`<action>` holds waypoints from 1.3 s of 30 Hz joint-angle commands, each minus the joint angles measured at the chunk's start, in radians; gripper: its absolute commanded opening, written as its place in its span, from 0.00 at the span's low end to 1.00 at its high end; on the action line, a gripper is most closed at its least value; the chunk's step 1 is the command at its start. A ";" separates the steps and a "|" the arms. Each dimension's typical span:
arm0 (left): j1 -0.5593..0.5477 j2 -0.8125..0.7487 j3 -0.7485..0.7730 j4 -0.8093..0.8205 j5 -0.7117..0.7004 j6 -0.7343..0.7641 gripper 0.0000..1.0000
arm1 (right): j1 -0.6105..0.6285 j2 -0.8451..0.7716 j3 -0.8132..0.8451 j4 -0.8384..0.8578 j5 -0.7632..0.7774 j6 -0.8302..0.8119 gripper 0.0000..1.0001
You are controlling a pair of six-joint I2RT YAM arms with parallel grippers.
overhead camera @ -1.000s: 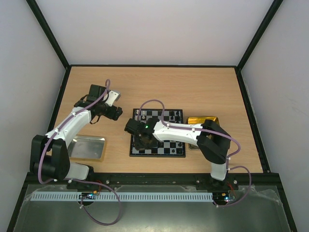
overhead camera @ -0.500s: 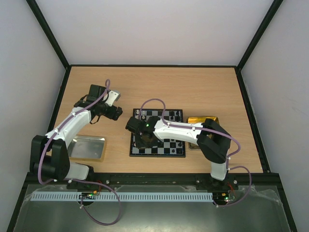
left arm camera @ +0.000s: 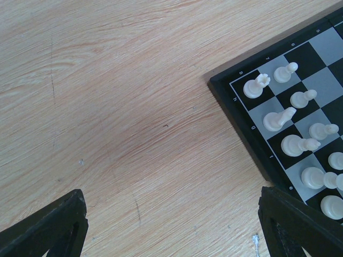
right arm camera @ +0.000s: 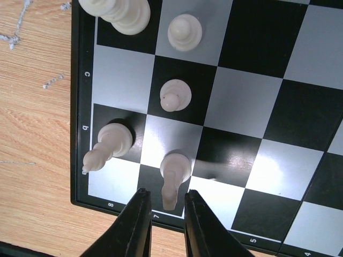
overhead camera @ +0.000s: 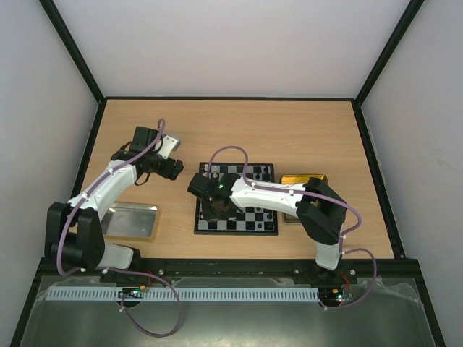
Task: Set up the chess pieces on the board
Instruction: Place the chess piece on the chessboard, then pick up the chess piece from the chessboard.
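Over the near-left part of the board [overhead camera: 246,223] the right arm [overhead camera: 271,195] stretches leftwards from its base at the counter's [overhead camera: 289,130] near edge, wrist bent downward. The right pincer [right arm camera: 167,197] is slightly spread, and its two fingers flank the top of a white piece [right arm camera: 174,168] with a thin gap on each side, so nothing is pinched. That piece stands on a square next to the board's corner. Other white pieces [right arm camera: 176,95] stand on neighbouring squares, two rows deep along the dark border.

The left arm [overhead camera: 108,184] angles from the near-left corner toward the counter's middle; the left pincer [left arm camera: 171,230] is spread wide over bare wood just beside a board corner, with nothing between its fingers.

The board lies flat at the middle of the counter, closer to the near edge. A silver tray [overhead camera: 130,220] sits toward the near-left corner, well apart from the board. A gold tray [overhead camera: 307,178] lies just beside the board's right edge, partly under the right arm, so its contents cannot be told.
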 commanded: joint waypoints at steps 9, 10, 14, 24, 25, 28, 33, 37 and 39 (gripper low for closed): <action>0.007 -0.026 -0.014 0.006 0.006 0.003 0.87 | -0.003 -0.040 0.097 -0.099 0.052 -0.010 0.19; 0.007 -0.027 -0.014 0.006 0.006 0.003 0.87 | -0.003 -0.042 0.101 -0.102 0.053 -0.010 0.19; 0.007 -0.026 -0.015 0.007 0.006 0.004 0.87 | -0.002 -0.038 0.118 -0.101 0.040 -0.011 0.19; 0.007 -0.023 -0.014 0.010 0.006 0.006 0.87 | 0.006 0.035 0.177 -0.088 -0.005 -0.036 0.19; 0.007 -0.023 -0.014 0.009 0.006 0.006 0.87 | 0.006 0.041 0.181 -0.088 -0.007 -0.040 0.20; 0.007 -0.021 -0.014 0.007 0.006 0.006 0.87 | 0.006 0.059 0.183 -0.082 -0.020 -0.050 0.21; 0.007 -0.023 -0.012 0.008 0.004 0.006 0.87 | 0.007 0.077 0.179 -0.067 -0.041 -0.059 0.21; 0.008 -0.021 -0.010 0.008 0.006 0.006 0.87 | 0.006 0.091 0.197 -0.069 -0.045 -0.068 0.22; 0.008 -0.022 -0.011 0.007 0.006 0.005 0.87 | 0.007 0.102 0.204 -0.070 -0.049 -0.071 0.22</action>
